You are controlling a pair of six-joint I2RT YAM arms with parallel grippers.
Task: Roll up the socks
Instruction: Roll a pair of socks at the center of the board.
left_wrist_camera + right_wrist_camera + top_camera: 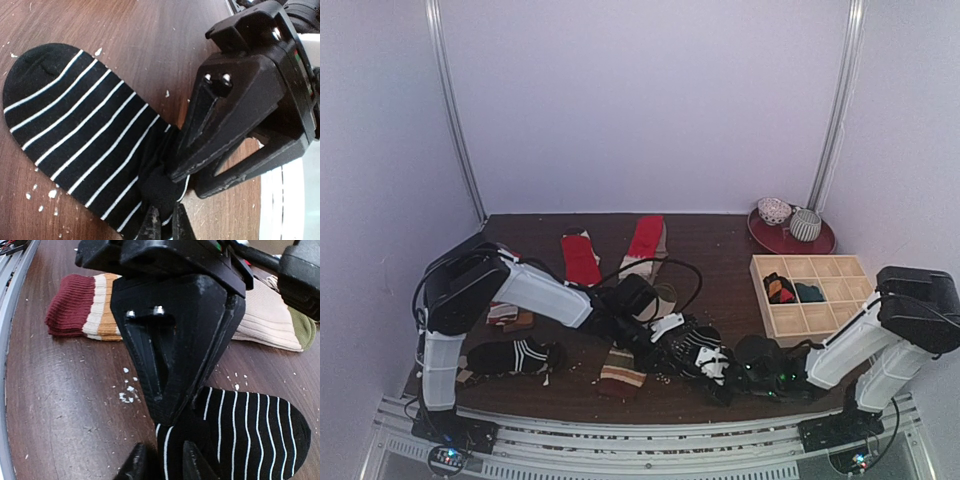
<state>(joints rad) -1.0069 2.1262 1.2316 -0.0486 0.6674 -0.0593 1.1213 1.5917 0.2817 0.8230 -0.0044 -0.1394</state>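
1. Left pincer (pixel 166 226): fingers pressed together, pinching the bunched cuff end of the black striped sock (pixel 75 125) right at the fold.
2. Right pincer (pixel 165 462) meets it nose to nose. Its fingers are narrowly apart with striped fabric caught between them, and it is still closing on the same bundle.
3. The sock lies at the near middle of the counter (pixel 150 40). The toe end is flat and spread, and only the cuff is gathered into a small lump. I judge the roll barely begun.
4. To do this well, one pincer should anchor the lump while the other turns it over toward the toe. Staying low would wind the fabric tight and stop it sliding.
5. The risk, as I read it: both pincers crowd one spot, so they may bump or pull the lump apart.
6. Farther out, the beige banded sock (pixel 85 307) lies near on the left. Two red socks (pixel 582 258) sit at the far side, and the wooden tray (pixel 788 320) is to the right, well apart.
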